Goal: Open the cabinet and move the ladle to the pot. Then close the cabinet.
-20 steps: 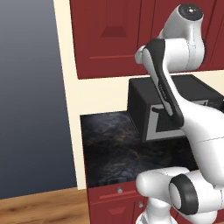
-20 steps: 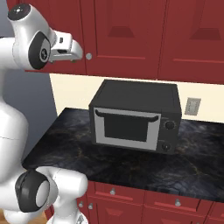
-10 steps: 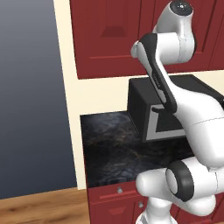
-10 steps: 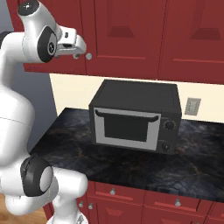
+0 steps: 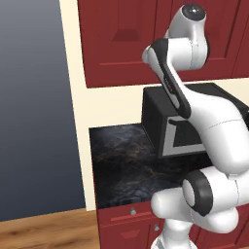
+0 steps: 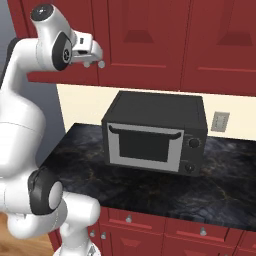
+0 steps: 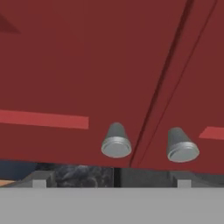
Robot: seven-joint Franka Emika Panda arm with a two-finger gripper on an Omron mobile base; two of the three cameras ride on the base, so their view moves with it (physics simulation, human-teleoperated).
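We see the gripper up by the bottom edge of the cabinet, jaws spread as wide as they go w/ nothing held. In the hand view both doors are shut, and two silver knobs sit either side of the door seam, near the lower edge. Below, a black microwave stands at the back of the dark worktop, approx. mid-way along.

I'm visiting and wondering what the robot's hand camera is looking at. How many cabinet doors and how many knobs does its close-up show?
Cabinet doors: 2
Silver knobs: 2
Total: 4
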